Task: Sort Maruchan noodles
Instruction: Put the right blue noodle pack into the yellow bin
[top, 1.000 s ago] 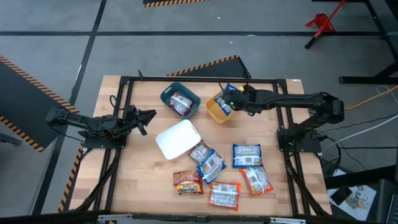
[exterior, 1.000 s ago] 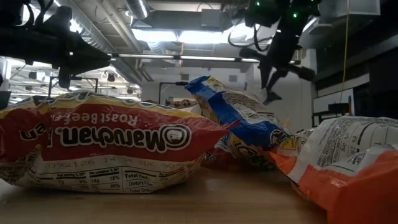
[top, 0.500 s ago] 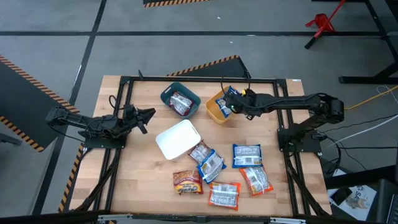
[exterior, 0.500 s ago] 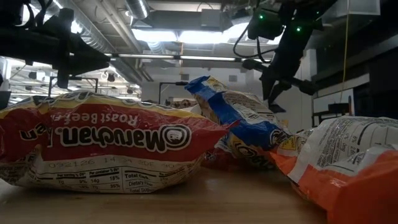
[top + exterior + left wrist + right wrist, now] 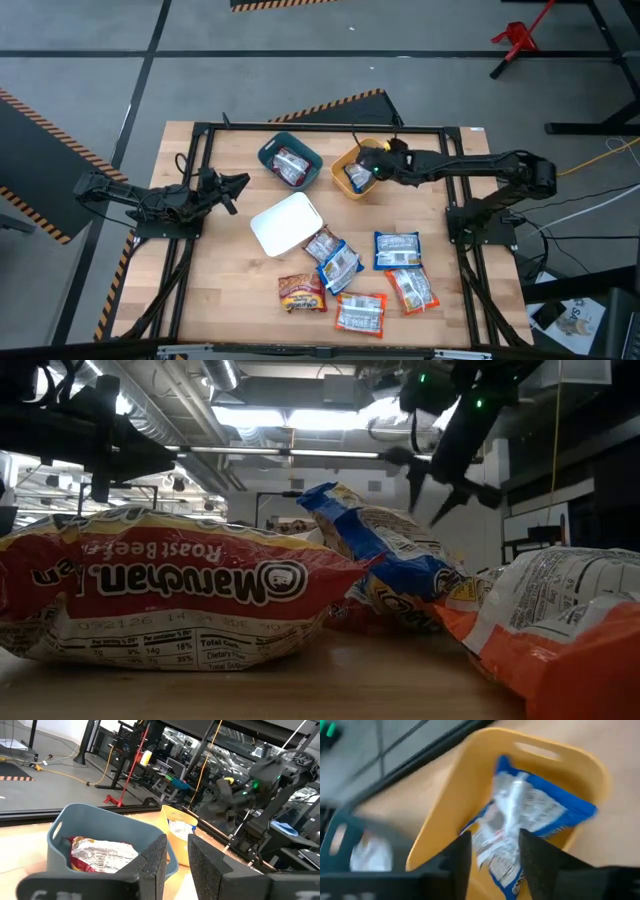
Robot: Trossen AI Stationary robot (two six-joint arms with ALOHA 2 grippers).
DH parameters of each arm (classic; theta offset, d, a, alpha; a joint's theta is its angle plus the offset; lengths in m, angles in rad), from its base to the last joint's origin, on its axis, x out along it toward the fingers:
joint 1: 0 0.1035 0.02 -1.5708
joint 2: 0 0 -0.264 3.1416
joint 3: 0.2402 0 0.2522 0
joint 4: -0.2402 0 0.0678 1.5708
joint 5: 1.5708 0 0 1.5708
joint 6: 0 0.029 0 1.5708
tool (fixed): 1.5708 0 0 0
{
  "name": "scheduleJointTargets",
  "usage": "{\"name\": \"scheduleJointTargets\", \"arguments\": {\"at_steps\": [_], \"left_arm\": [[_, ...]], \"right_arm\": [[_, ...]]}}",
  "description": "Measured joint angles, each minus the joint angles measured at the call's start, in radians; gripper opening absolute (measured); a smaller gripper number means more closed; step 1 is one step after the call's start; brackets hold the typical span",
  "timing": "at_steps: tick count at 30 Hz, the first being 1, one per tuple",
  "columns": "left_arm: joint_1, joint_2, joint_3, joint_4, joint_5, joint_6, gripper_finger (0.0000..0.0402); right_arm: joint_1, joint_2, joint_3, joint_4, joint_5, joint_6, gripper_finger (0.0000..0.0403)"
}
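Observation:
My right gripper [image 5: 372, 170] [image 5: 492, 850] hovers open over the orange bin [image 5: 338, 182] [image 5: 560, 760]. A blue-and-white noodle packet [image 5: 355, 175] [image 5: 530, 805] lies inside that bin, leaning on its wall, below and between my fingers. The teal bin [image 5: 270, 150] [image 5: 100, 820] holds a red packet [image 5: 292, 165] [image 5: 102, 852]. Several more packets lie flat on the near half of the table, among them a dark red one [image 5: 300, 292] [image 5: 170, 600], blue ones [image 5: 397, 248] and orange ones [image 5: 410, 290]. My left gripper [image 5: 240, 185] [image 5: 177, 840] waits at the table's left with a narrow gap between its fingers.
A white bin [image 5: 285, 222] sits in the table's middle, between the teal bin and the loose packets. A black frame [image 5: 300, 127] runs along the table's far edge behind the bins. Bare wood shows at the near left [image 5: 220, 290].
My right gripper has opened while staying over the orange bin. The blue packet, first held up above the far rim, now lies inside the orange bin. My left arm has stayed still.

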Motion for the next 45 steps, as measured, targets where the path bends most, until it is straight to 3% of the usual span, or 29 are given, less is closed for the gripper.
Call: {"name": "scheduleJointTargets", "arguments": {"at_steps": [2,5,9,11,19,24,28,31,36,45], "left_arm": [[0.000,0.000,0.000,0.000,0.000,0.000,0.0073],[0.000,0.000,0.000,0.000,0.000,0.000,0.0073],[0.000,0.000,0.000,0.000,0.000,0.019,0.0073],[0.000,0.000,0.000,0.000,0.000,0.029,0.0073],[0.000,0.000,0.000,0.000,0.005,0.028,0.0073],[0.000,0.000,0.000,0.000,0.005,0.028,0.0073],[0.000,0.000,0.000,0.000,0.005,0.028,0.0073],[0.000,0.000,0.000,-0.008,0.005,0.027,0.0073],[0.000,0.000,0.000,-0.019,0.005,0.027,0.0073],[0.000,0.000,0.000,-0.041,0.000,0.024,0.0073]], "right_arm": [[0.001,-0.034,0.001,0.056,-0.062,-0.230,0.0176],[0.002,-0.092,0.001,0.066,-0.263,-0.520,0.0200],[0.017,-0.156,0.002,-0.002,-0.560,-0.749,0.0217],[0.053,-0.171,0.002,-0.064,-0.620,-0.824,0.0220],[0.293,-0.153,0.001,-0.274,-0.627,-0.889,0.0221],[0.454,-0.139,0.001,-0.282,-0.541,-0.860,0.0223],[0.552,-0.140,0.001,-0.302,-0.449,-0.835,0.0254],[0.593,-0.140,0.001,-0.321,-0.397,-0.812,0.0292],[0.637,-0.100,0.000,-0.336,-0.405,-0.814,0.0341],[0.676,0.064,0.001,-0.350,-0.441,-0.842,0.0353]]}}
